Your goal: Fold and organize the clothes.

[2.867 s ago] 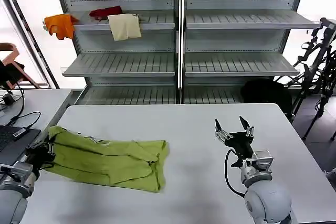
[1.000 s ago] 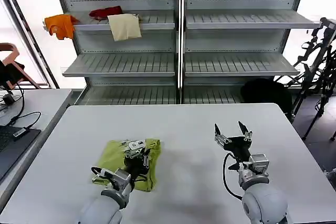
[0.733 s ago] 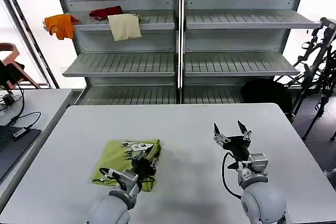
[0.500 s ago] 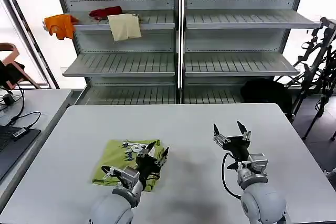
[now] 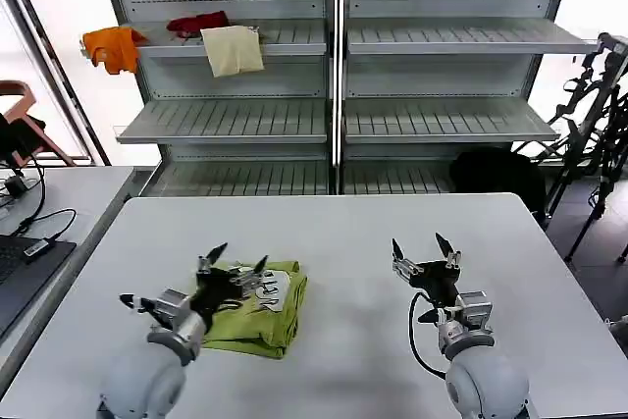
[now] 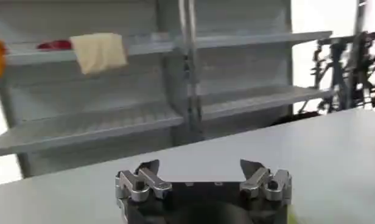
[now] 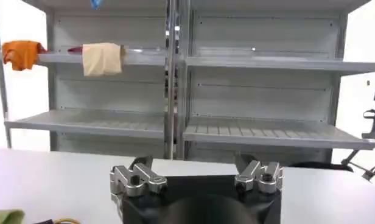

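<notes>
Fingers spread and empty, the left gripper (image 5: 234, 270) hovers over the near-left edge of the T-shirt (image 5: 263, 303), which lies folded into a compact bundle on the table (image 5: 353, 233). The right gripper (image 5: 420, 253), also open, waits well apart to the right. Folding looks finished; next likely calls for gripping the bundle to put it away.
</notes>
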Tool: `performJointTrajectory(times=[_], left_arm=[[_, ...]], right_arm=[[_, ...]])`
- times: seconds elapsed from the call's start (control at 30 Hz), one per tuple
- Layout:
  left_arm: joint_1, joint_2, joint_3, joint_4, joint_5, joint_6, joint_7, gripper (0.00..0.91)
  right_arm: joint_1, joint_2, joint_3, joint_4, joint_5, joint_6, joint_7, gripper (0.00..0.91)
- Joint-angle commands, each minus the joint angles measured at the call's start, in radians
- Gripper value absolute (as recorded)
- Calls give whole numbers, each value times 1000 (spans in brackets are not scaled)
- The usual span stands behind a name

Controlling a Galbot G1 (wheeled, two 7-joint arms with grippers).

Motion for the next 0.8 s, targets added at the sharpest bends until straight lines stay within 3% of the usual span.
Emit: performJointTrajectory(times=[0.03,0.37,0.8], left_arm=[[115,44,-220,92,-64,-24,65,907],[192,8,-194,90,-68,13,30,907],[161,-27,-185,73,-342,56,-52,907]], right_arm=[[0,0,-1,-3,-2,-1,-1,907],[2,-2,3,-7,-1,0,-6,907],[-3,-2,4,0,-1,2,-6,907]])
